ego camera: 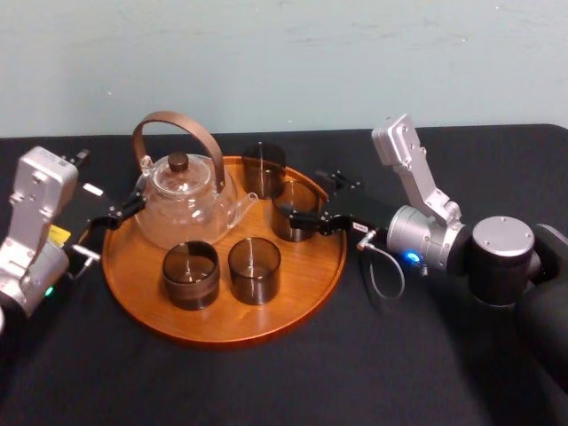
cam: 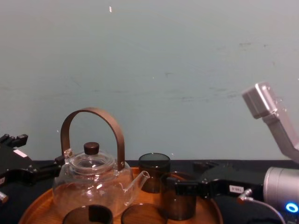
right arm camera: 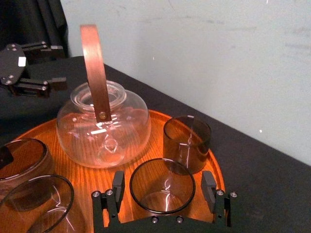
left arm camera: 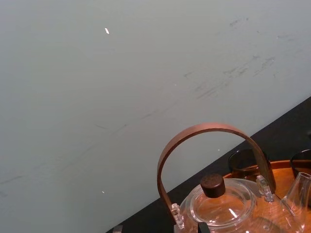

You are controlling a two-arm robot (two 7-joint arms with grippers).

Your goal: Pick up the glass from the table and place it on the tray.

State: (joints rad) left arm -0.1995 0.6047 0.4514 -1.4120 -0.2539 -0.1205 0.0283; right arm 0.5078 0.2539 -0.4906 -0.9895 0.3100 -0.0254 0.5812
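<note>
Black table (ego camera: 399,373) bearing a round wooden tray (ego camera: 222,333). The right gripper (right arm camera: 164,187) reaches in over the tray's right rim; its fingers (right arm camera: 118,187) stand apart, one on each side of a smoky glass (right arm camera: 163,201), with a narrow gap on either side. This glass stands upright on the tray, just right of the glass teapot (ego camera: 182,200). Three more glasses (ego camera: 191,275) stand on the tray, one behind and two in front. The left gripper (ego camera: 115,224), fingers apart, sits at the tray's left rim beside the teapot.
</note>
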